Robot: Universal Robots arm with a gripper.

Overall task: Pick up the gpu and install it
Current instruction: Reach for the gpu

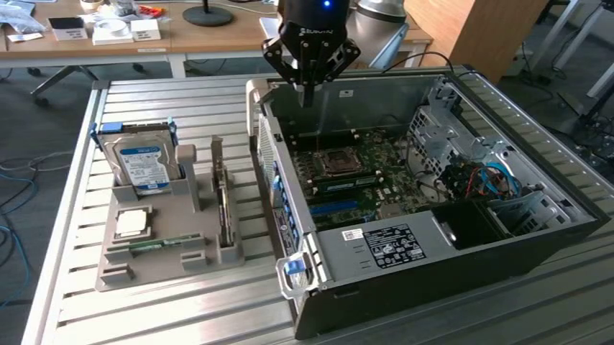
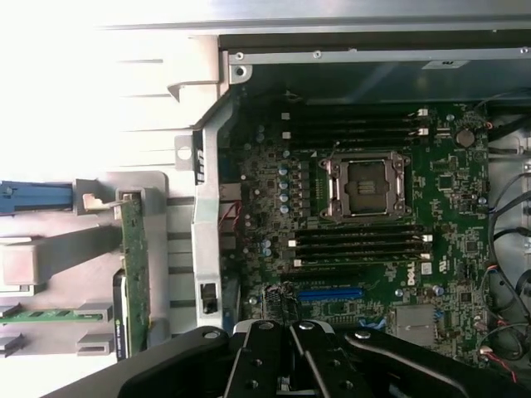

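A black robot hand (image 1: pixel 305 97), fingers together and empty, hangs over the open black computer case (image 1: pixel 461 269). The thin dark gpu card (image 1: pixel 223 201) stands untouched in a grey holder (image 1: pixel 144 269) beside it. Pickup needs parted fingers.

The thin gpu (image 1: pixel 221 198) stands on edge in the gray holder (image 1: pixel 154 267).

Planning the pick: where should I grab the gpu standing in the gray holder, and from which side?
Probably take the gpu by its upper long edge near mid-length, from straight above. It stands on edge in a slot of the gray holder, so that edge is free, and the thin board suits a pinch across its flat faces.
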